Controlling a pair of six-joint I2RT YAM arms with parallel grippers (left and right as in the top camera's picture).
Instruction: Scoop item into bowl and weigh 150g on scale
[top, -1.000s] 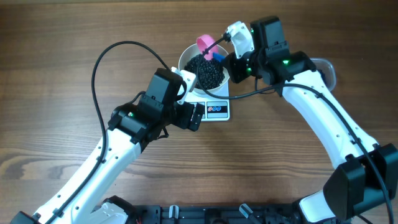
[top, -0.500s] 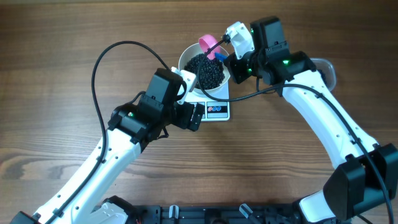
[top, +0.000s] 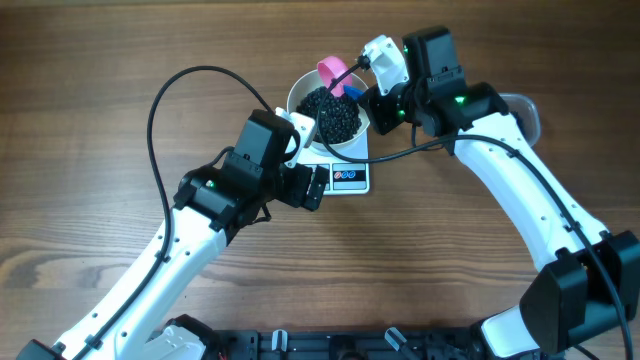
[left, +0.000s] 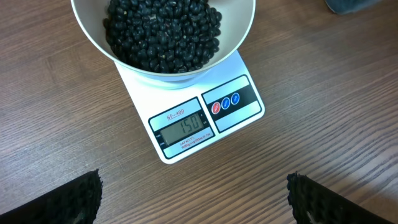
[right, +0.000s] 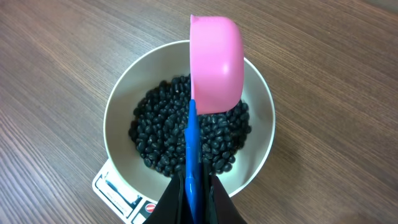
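**Scale reads 150 and nothing is moving**

Across the last second nothing has shifted: both arms, the scoop and the bowl stay exactly where they were. My judgement is that pouring has stopped and the target is met, since the display (left: 182, 127) shows 150. What remains is probably just to lift the scoop away without knocking the bowl.

The beans (left: 161, 31) lie heaped in the white bowl (left: 239, 40), which sits on the far part of the scale (left: 140, 84), leaving its near edge with the display and small round buttons uncovered. No beans are visible on the table (left: 323, 124).

The right hand (right: 193, 196) is clamped on the blue handle (right: 192, 143) of the pink scoop (right: 216, 62), which hangs above the far side of the bowl, its rounded back towards the wrist camera. I cannot tell whether any beans are left in it. The left hand (left: 193, 190) hovers just near of the scale, fingers wide apart, holding nothing.

Count: one bowl, one scale, one scoop, two arms, and beans far too many to number.
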